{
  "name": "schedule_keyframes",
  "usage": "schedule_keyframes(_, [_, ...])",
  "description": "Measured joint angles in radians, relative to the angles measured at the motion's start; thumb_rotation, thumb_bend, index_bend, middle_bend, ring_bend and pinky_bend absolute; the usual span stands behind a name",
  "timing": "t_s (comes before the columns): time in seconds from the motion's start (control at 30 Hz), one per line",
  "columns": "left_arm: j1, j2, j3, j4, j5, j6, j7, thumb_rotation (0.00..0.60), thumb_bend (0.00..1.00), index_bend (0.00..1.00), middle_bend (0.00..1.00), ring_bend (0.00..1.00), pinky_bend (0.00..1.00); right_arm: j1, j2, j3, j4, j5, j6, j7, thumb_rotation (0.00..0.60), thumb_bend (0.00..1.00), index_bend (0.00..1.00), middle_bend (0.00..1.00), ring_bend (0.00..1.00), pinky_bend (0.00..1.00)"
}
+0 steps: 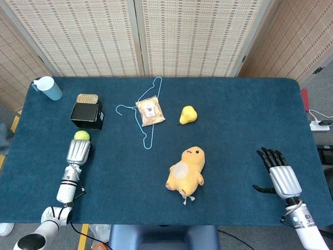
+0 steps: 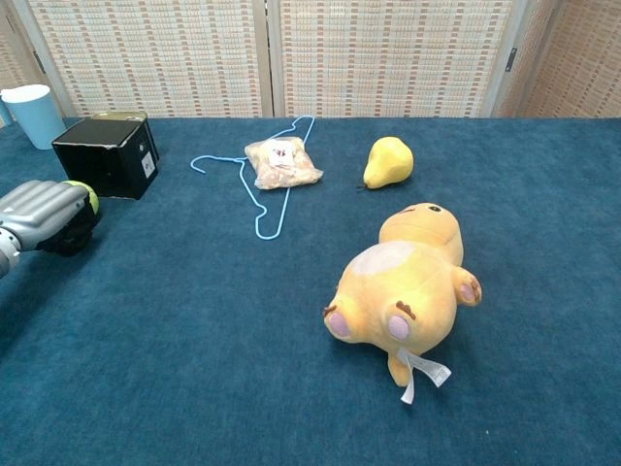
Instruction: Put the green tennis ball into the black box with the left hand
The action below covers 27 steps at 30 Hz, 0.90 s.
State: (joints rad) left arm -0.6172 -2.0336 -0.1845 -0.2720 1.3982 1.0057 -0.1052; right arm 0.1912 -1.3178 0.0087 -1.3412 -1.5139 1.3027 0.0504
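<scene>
The green tennis ball (image 1: 81,135) sits at the fingertips of my left hand (image 1: 78,151), just in front of the black box (image 1: 87,115). In the chest view the ball (image 2: 87,194) peeks out beyond the silver back of the left hand (image 2: 44,216), whose dark fingers are curled shut behind it. The black box (image 2: 107,155) stands a little beyond the ball, with its opening facing me. My right hand (image 1: 278,174) rests at the table's near right with fingers spread, holding nothing.
A gold tin (image 1: 86,98) lies behind the box and a blue cup (image 1: 48,87) stands at the far left corner. A blue hanger (image 1: 145,112), snack bag (image 1: 150,112), yellow pear (image 1: 188,115) and yellow plush toy (image 1: 186,169) occupy the middle.
</scene>
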Motion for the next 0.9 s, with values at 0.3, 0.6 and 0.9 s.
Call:
schedule_keyframes(0.3, [-0.029, -0.009, 0.023, 0.058, 0.013, -0.035, -0.087, 0.258, 0.72, 0.39, 0.20, 0.11, 0.13, 0.000, -0.003, 0.001, -0.004, 0.005, -0.001, -0.012, 0.600, 0.00, 0.00, 0.00, 0.00, 0.00])
schedule_keyframes(0.6, [-0.047, 0.012, 0.048, 0.041, 0.042, 0.050, -0.207, 0.079, 0.69, 0.07, 0.00, 0.00, 0.00, 0.002, -0.001, -0.001, -0.008, 0.010, -0.011, -0.015, 0.600, 0.00, 0.00, 0.00, 0.00, 0.00])
schedule_keyframes(0.9, [-0.057, 0.014, 0.057, 0.050, 0.047, 0.046, -0.228, 0.081, 0.69, 0.05, 0.00, 0.00, 0.00, 0.005, 0.002, -0.002, -0.010, 0.008, -0.014, -0.011, 0.600, 0.00, 0.00, 0.00, 0.00, 0.00])
